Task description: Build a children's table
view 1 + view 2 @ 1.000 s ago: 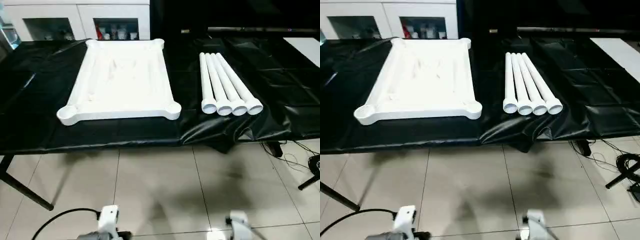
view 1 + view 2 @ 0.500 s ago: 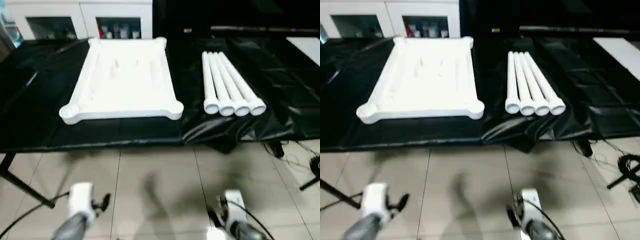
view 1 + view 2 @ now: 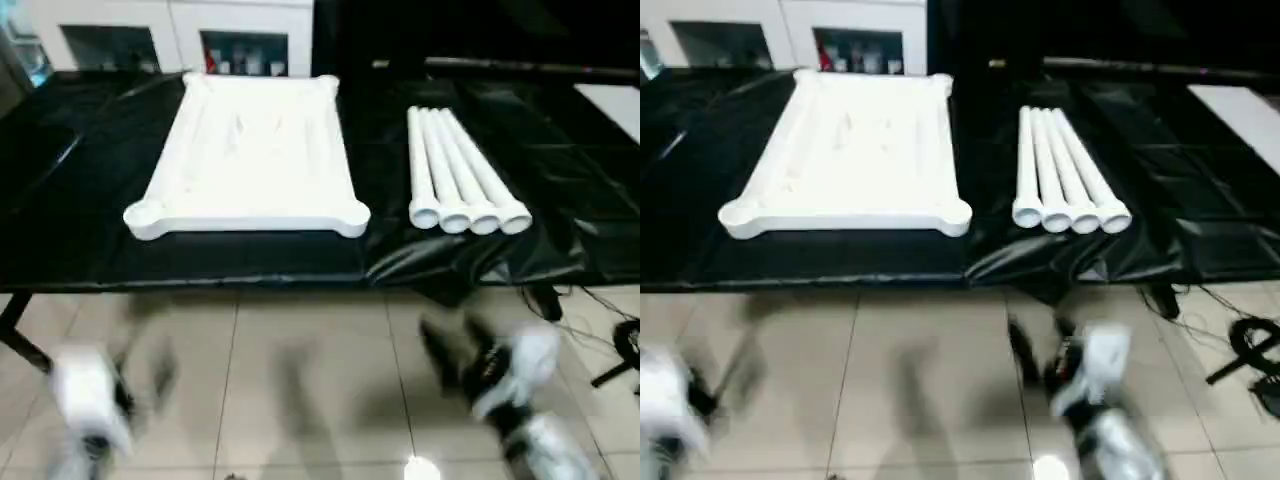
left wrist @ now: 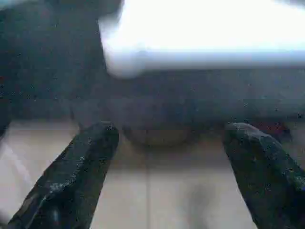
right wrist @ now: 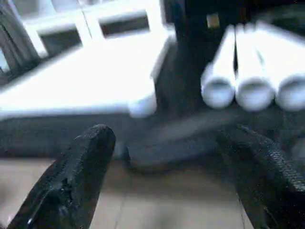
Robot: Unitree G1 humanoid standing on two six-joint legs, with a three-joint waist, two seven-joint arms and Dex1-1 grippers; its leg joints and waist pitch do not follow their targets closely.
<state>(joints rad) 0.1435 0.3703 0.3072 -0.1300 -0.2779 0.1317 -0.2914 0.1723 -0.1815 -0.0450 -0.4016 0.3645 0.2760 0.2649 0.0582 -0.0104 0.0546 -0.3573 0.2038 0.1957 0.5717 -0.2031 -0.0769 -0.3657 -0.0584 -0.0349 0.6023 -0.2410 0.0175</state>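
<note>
Both the left gripper (image 4: 162, 176) and right gripper (image 5: 167, 181) stand apart, empty, above the floor (image 3: 300, 380). The tabletop (image 3: 250, 150) and four legs (image 3: 460, 175) lie along the bench's (image 3: 60, 220) front edge.

Both arms are seen low in the head views, over the floor and short of the worktop's near edge. The left gripper (image 3: 135, 375) is blurred, at the lower left, on a white wrist. The right gripper (image 3: 455, 350) is raised at the lower right, its two black fingers (image 3: 437, 352) pointed up toward the worktop's near edge, with the white wrist and silver forearm trailing behind. In the left wrist view, the left fingers (image 4: 76, 167) are held wide apart with nothing between them. In the right wrist view, the right fingers (image 5: 81, 167) are likewise spread wide and empty.
</note>
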